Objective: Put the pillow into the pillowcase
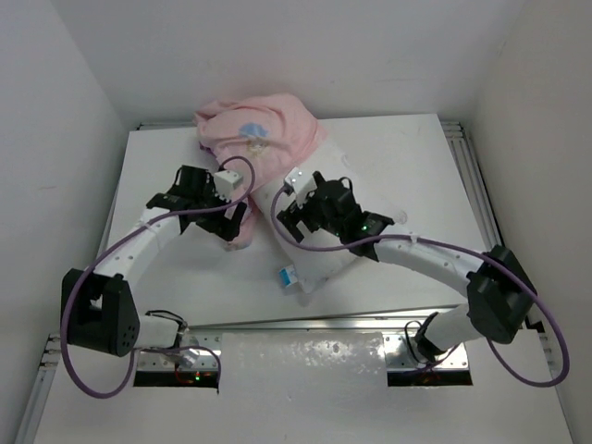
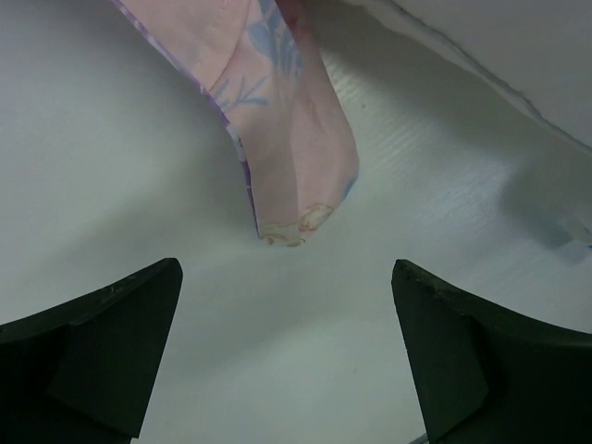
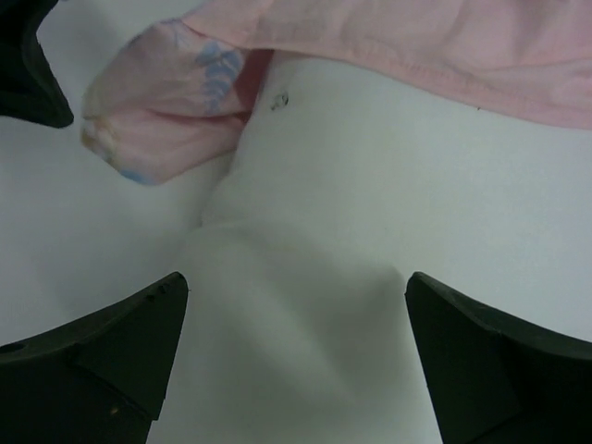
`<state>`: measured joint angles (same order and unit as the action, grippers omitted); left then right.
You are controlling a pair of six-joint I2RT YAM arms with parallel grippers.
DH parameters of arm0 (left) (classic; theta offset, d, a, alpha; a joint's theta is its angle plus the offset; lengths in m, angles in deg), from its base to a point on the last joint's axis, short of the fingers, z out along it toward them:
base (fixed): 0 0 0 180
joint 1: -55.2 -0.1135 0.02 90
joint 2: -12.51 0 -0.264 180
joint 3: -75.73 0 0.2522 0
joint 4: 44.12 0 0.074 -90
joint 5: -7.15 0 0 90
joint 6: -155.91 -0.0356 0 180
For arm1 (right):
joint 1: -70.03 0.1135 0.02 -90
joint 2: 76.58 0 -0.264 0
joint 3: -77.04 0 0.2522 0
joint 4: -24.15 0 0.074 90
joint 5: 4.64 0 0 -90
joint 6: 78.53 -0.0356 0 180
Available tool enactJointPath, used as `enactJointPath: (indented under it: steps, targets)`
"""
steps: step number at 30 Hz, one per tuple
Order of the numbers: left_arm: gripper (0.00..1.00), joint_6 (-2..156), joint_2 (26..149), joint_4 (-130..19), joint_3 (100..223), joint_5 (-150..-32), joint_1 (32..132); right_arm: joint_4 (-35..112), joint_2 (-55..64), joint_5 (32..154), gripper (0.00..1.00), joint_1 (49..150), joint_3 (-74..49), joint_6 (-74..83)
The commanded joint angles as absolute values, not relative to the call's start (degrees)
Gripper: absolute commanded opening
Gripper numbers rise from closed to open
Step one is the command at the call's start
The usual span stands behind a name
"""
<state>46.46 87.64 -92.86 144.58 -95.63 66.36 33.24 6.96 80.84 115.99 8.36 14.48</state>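
Shows left gripper (image 2: 287,277) spread over table (image 2: 111,166), limp pillowcase (image 2: 296,139) flap just ahead. Shows right gripper (image 3: 291,287) spread above pillow (image 3: 314,185), pink hem covering its far end.

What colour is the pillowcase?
The pillowcase is pale pink with a faint bluish print, best seen in the top external view.

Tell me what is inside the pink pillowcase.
The far end of the plump white pillow goes under the thin pink fabric pillowcase; its near end sticks out. How deep it reaches is covered.
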Motion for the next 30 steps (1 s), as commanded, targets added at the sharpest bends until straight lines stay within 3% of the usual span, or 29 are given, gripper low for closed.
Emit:
enactJointPath:
  steps: [1, 8, 10, 12, 14, 15, 16, 17, 23, 25, 30]
  targets:
    - [0.95, 48.0, 88.3, -79.1, 143.4, -95.4, 66.0, 28.2, 8.6, 66.5, 0.99, 121.0, 11.9, 21.7]
    - [0.82, 50.4, 95.8, -65.8, 138.2, -97.5, 66.0, 27.5, 21.1, 60.1, 0.99, 122.7, 7.4, 20.6]
    - [0.72, 51.0, 98.5, -65.3, 138.5, -98.0, 66.0, 28.9, 23.9, 60.7, 0.99, 122.8, 5.4, 20.9]
    - [0.57, 50.8, 101.0, -65.4, 138.8, -97.9, 66.0, 31.0, 27.1, 61.3, 0.94, 122.5, 3.2, 20.4]
    - [0.42, 50.4, 102.2, -66.0, 139.0, -97.1, 66.0, 31.8, 28.6, 62.2, 0.77, 122.0, 2.1, 18.9]
    - [0.25, 50.0, 102.7, -66.1, 139.0, -97.1, 66.0, 31.6, 28.8, 62.9, 0.48, 121.2, 2.0, 17.8]
    - [0.16, 49.7, 102.7, -66.5, 138.8, -97.3, 66.0, 31.1, 29.0, 63.8, 0.26, 120.6, 1.8, 15.6]
    - [0.00, 49.7, 102.0, -66.7, 138.8, -98.6, 66.0, 31.0, 29.3, 65.0, 0.01, 119.2, 1.5, 14.2]
    - [0.00, 49.1, 96.1, -69.1, 139.4, -110.2, 66.0, 26.6, 29.0, 85.9, 0.00, 111.0, -3.5, 3.1]
    - [0.00, 49.4, 96.2, -72.4, 141.2, -114.7, 66.0, 14.9, 27.3, 96.1, 0.00, 108.9, -2.3, -4.2]
    - [0.00, 43.5, 96.1, -85.1, 146.1, -126.0, 66.3, -8.6, 24.7, 101.1, 0.00, 107.2, -4.7, -14.2]
